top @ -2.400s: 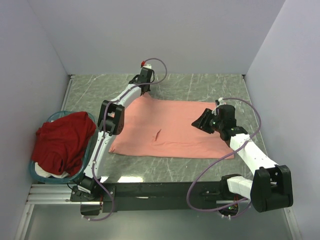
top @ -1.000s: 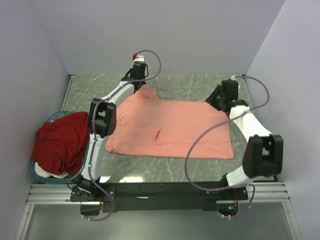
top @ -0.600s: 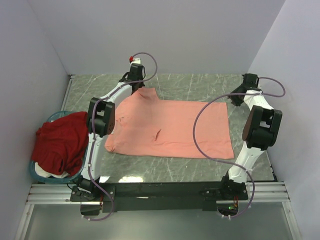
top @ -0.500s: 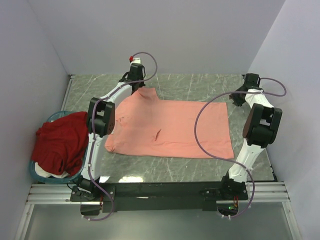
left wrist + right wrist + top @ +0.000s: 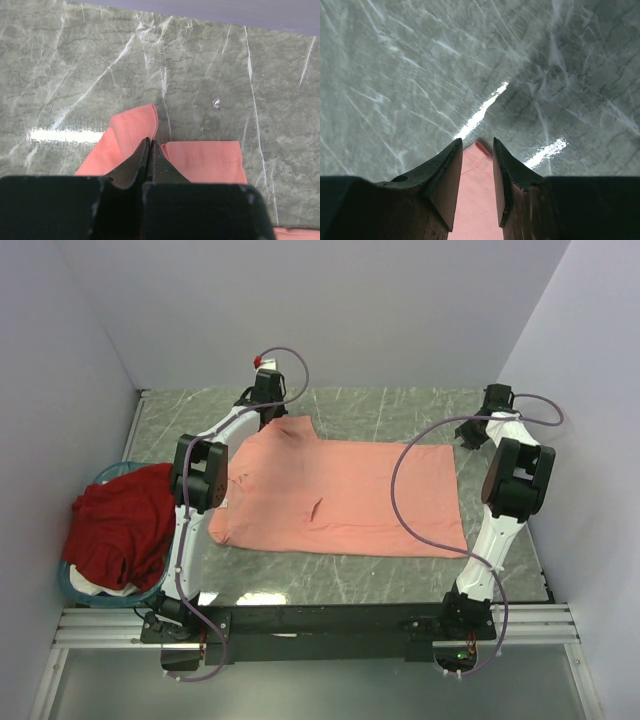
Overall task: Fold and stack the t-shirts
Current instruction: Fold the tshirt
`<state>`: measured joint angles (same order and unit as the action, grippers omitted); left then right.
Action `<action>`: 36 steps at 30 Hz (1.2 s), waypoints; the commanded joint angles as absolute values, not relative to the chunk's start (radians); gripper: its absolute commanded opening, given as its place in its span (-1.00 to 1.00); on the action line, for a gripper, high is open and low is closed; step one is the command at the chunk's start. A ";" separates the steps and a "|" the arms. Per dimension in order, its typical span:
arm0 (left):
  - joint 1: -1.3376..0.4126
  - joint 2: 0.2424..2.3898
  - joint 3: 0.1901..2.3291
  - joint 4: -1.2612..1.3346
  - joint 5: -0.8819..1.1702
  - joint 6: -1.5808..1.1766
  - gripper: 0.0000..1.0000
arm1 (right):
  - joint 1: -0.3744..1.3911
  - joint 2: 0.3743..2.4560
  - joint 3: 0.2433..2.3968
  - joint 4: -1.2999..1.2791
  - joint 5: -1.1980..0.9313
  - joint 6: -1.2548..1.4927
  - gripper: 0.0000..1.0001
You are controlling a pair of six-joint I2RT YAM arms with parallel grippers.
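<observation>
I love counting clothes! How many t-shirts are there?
2. The salmon-pink t-shirt lies spread on the table; the dark red t-shirt sits bunched in the teal basket. More may hide underneath.

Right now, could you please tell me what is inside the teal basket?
A crumpled dark red t-shirt fills the teal basket; something white peeks out beneath it. Anything deeper is covered.

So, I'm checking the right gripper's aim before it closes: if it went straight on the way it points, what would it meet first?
Most likely the corner of the salmon-pink t-shirt, which lies between the open fingers of the right gripper, with the marble table directly under and beyond it. Depth is unclear.
</observation>
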<state>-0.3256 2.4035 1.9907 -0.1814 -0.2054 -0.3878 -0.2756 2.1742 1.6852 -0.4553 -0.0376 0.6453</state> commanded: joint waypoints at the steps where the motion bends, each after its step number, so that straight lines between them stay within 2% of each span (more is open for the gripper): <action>1: -0.325 2.405 1.993 -0.143 -0.181 -0.406 -0.99 | -0.256 2.192 1.712 -0.462 -0.023 0.627 -0.24; 15: -0.324 2.419 2.000 -0.144 -0.175 -0.408 -0.99 | -0.230 2.226 1.726 -0.480 -0.002 0.609 -0.26; 19: -0.322 2.418 2.005 -0.146 -0.172 -0.410 -0.99 | -0.227 2.215 1.718 -0.483 -0.002 0.601 -0.34; 25: -0.319 2.402 2.008 -0.152 -0.166 -0.407 -0.99 | -0.224 2.220 1.727 -0.498 -0.002 0.591 -0.58; 31: -0.318 2.373 2.017 -0.163 -0.161 -0.407 -0.99 | -0.225 2.207 1.723 -0.494 -0.002 0.591 -0.95; 36: -0.318 2.335 2.019 -0.169 -0.163 -0.408 -0.99 | -0.227 2.162 1.695 -0.474 0.020 0.595 -1.00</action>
<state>-0.3210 2.4039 1.9907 -0.1810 -0.1795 -0.3912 -0.2321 2.2147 1.6882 -0.4900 -0.0170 0.6006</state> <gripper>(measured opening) 0.013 0.008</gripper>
